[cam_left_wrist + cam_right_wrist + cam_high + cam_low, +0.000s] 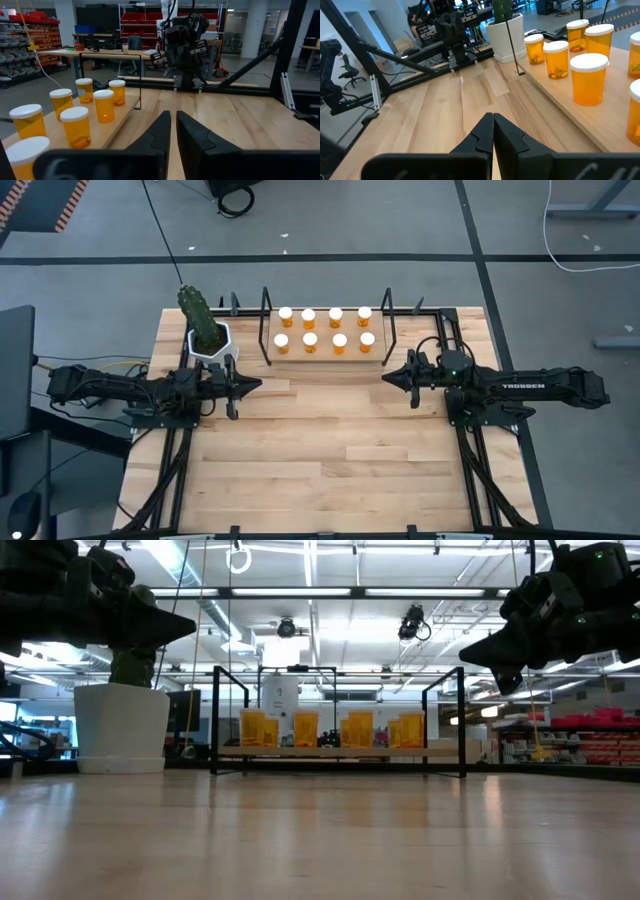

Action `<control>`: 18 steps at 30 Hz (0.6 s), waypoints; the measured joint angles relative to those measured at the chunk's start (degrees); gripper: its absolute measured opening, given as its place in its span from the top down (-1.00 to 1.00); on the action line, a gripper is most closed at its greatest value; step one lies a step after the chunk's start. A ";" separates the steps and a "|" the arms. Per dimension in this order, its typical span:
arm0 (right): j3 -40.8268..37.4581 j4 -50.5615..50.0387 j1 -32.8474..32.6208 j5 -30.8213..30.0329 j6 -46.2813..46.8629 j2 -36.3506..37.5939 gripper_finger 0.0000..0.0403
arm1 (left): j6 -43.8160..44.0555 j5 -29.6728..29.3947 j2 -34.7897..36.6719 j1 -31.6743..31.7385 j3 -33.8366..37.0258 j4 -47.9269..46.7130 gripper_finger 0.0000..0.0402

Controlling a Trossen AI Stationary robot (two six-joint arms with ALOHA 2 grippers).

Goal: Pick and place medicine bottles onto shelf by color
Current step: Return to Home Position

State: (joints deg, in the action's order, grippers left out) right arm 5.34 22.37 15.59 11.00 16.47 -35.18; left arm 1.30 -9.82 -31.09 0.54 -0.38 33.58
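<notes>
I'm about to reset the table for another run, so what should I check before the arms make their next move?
1. All eight medicine bottles on the shelf, in two rows of four: ok.
2. Bottles upright, white caps on: ok.
3. Left gripper holds nothing, fingers shut, raised above the table near the cactus pot: ok.
4. Right gripper holds nothing, fingers shut, apart from the shelf's wire end: ok.
5. Both arms fully at home: cannot tell.
</notes>
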 joint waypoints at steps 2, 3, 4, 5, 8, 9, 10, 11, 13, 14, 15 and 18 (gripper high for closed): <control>0.00 0.00 0.01 0.00 0.00 0.00 0.92 | 0.00 0.00 0.00 0.00 0.00 0.00 0.81; 0.00 0.01 0.00 0.00 0.01 0.00 0.92 | 0.00 0.00 0.00 0.00 0.00 0.00 0.80; 0.00 0.01 0.00 0.00 0.00 0.00 0.92 | 0.00 0.00 0.00 -0.01 0.00 0.00 0.80; 0.00 0.02 0.00 0.00 0.00 0.00 0.92 | 0.00 0.00 -0.02 0.00 0.00 0.00 0.80; 0.00 0.01 0.01 0.00 0.00 0.00 0.92 | 0.00 0.00 0.00 -0.02 0.00 0.02 0.82; 0.00 0.02 0.01 0.00 0.00 0.00 0.92 | 0.00 0.00 0.00 0.00 0.00 0.00 0.82; 0.00 0.02 0.00 0.00 0.00 0.00 0.92 | 0.00 0.00 0.00 0.00 0.00 0.00 0.83; 0.00 0.02 0.00 0.00 0.00 0.00 0.92 | 0.00 0.00 0.00 -0.01 0.00 0.00 0.84; 0.00 0.02 0.02 0.00 0.00 0.00 0.92 | 0.00 0.00 -0.01 0.00 0.00 0.01 0.85; 0.00 0.02 0.00 0.00 0.00 0.00 0.92 | 0.00 0.00 -0.01 0.00 0.00 0.00 0.85; 0.00 0.02 0.00 0.00 0.00 0.00 0.92 | 0.00 0.00 -0.01 0.00 0.00 0.01 0.85; 0.00 0.02 0.00 0.00 0.00 0.00 0.92 | 0.00 0.00 0.00 0.00 0.00 0.00 0.83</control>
State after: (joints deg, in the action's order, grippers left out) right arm 5.34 22.39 15.60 11.00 16.47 -35.18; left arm 1.30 -9.82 -31.09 0.54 -0.38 33.59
